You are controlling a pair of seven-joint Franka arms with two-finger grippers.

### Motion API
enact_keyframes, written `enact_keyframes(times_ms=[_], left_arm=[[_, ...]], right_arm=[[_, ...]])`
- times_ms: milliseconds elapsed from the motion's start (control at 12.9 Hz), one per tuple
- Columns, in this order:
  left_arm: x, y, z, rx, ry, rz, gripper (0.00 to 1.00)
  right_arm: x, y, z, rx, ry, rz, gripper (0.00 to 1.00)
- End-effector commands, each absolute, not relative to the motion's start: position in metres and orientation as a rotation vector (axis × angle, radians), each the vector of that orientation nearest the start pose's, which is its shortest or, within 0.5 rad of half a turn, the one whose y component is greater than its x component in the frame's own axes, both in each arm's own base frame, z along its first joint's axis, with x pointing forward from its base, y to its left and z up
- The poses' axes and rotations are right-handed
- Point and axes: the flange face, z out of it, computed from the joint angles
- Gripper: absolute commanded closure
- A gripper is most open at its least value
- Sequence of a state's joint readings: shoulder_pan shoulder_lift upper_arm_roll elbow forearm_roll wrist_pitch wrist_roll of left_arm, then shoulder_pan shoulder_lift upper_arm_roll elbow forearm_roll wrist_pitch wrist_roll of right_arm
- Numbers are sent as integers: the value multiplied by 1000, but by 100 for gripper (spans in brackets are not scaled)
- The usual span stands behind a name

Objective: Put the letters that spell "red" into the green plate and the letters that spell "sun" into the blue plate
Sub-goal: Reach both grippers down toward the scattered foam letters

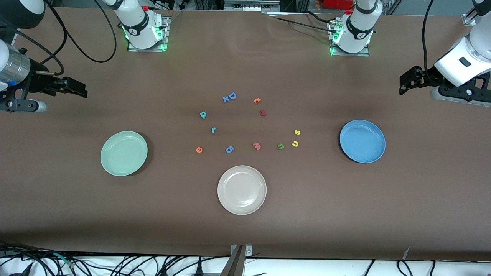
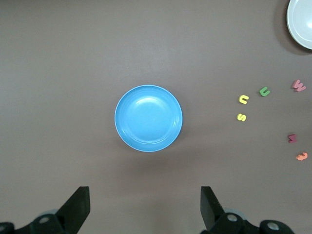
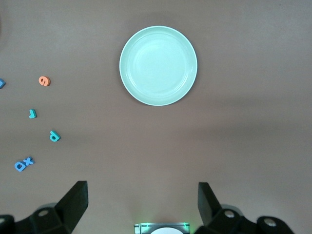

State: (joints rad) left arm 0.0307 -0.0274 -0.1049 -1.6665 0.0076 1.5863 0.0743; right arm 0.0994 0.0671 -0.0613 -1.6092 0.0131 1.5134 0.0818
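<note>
All three plates bare, letters well apart from each open claw

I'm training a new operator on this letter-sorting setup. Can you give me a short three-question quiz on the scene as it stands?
1. True or false: the green plate already holds a letter.
2. Which letter lies nearest the blue plate? A) the yellow s B) the teal r C) the orange e
3. Fill in: both the left gripper and the right gripper are ____ and hold nothing.

Key: 1 false, it is empty. 2 A. 3 open.
</note>
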Motion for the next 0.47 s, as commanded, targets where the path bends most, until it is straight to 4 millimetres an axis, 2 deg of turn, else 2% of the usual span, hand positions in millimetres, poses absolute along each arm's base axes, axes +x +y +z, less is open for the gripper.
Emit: enact_keyframes(times_ms=[0,233,389], left_arm=[[544,-41,595,-3147,272,92,0],[554,-52,572,-3149,281,160,0],[565,-68,544,-3146,327,233,0]], right_arm=[[567,29,561,-3114,73,260,0],[570,31,559,-3114,71,256,0],[578,46,548,-3120,73,235,0]])
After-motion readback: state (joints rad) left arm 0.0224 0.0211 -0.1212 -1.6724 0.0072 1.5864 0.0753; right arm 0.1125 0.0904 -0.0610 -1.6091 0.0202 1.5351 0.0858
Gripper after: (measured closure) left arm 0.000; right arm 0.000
